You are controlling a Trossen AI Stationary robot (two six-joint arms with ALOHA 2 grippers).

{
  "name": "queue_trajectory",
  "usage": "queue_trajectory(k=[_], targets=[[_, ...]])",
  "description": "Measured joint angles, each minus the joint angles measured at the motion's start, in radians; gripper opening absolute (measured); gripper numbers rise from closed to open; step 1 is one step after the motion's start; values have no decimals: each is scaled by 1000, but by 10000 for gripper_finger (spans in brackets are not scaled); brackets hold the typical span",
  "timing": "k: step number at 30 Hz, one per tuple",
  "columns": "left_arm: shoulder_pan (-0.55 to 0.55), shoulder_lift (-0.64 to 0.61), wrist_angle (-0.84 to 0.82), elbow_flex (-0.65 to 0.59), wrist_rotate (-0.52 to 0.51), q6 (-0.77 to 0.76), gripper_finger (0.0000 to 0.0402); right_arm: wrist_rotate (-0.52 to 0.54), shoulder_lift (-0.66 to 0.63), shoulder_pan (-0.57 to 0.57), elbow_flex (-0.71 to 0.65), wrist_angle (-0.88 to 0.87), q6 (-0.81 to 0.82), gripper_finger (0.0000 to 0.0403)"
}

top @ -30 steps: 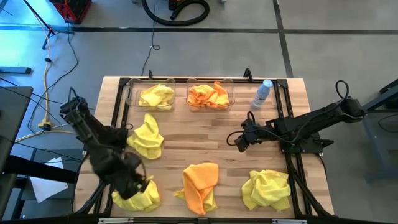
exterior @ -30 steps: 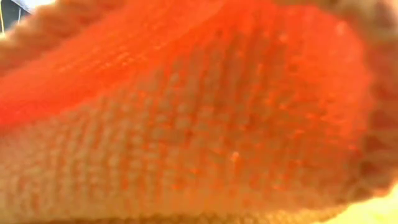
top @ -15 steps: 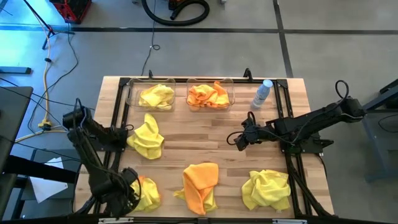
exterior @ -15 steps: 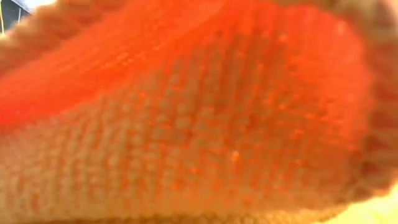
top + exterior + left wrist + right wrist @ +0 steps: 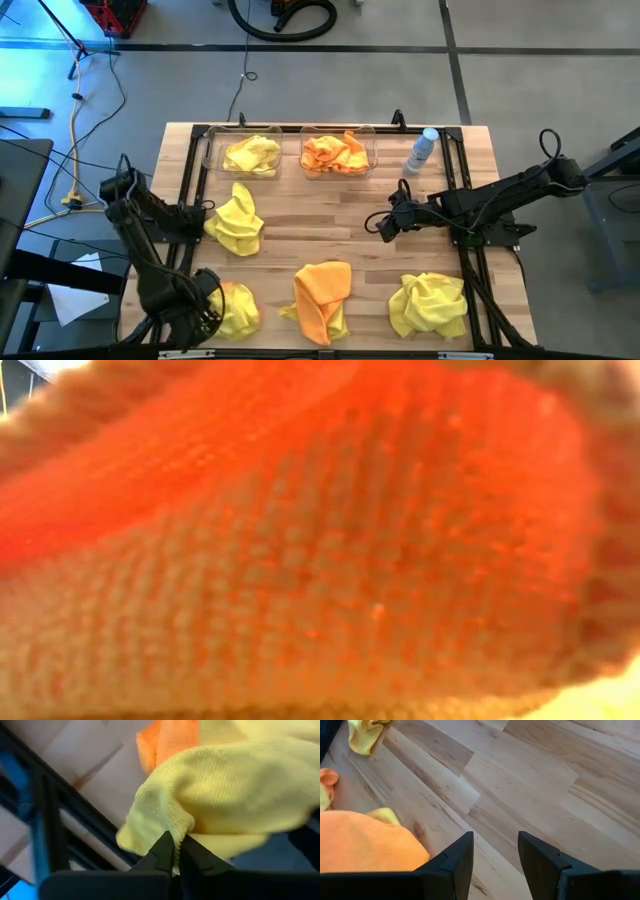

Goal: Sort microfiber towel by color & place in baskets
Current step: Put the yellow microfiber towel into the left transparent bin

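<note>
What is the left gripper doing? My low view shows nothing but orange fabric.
Observer: The left gripper is at the near left corner of the table, fingers shut on a yellow towel.
Operator: And the right gripper?
Observer: The right gripper hovers open above a bare part of the table, holding nothing.
Operator: The baskets?
Observer: The left basket holds a yellow cloth; the right basket holds an orange cloth.
</note>
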Motion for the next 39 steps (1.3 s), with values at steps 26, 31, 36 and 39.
queue_trajectory(k=[26, 31, 36, 39], targets=[[635, -149, -367, 531, -738, 569, 0, -2, 0, 0, 0, 1, -285, 148], [903, -217, -361, 531, -736, 801, 0, -2, 0, 0, 0, 1, -285, 148], [1145, -299, -360, 531, -737, 1022, 0, 14, 0, 0, 0, 0, -258, 148], [1279, -329, -359, 531, -745, 1151, 0, 54, 0, 0, 0, 0, -217, 148]])
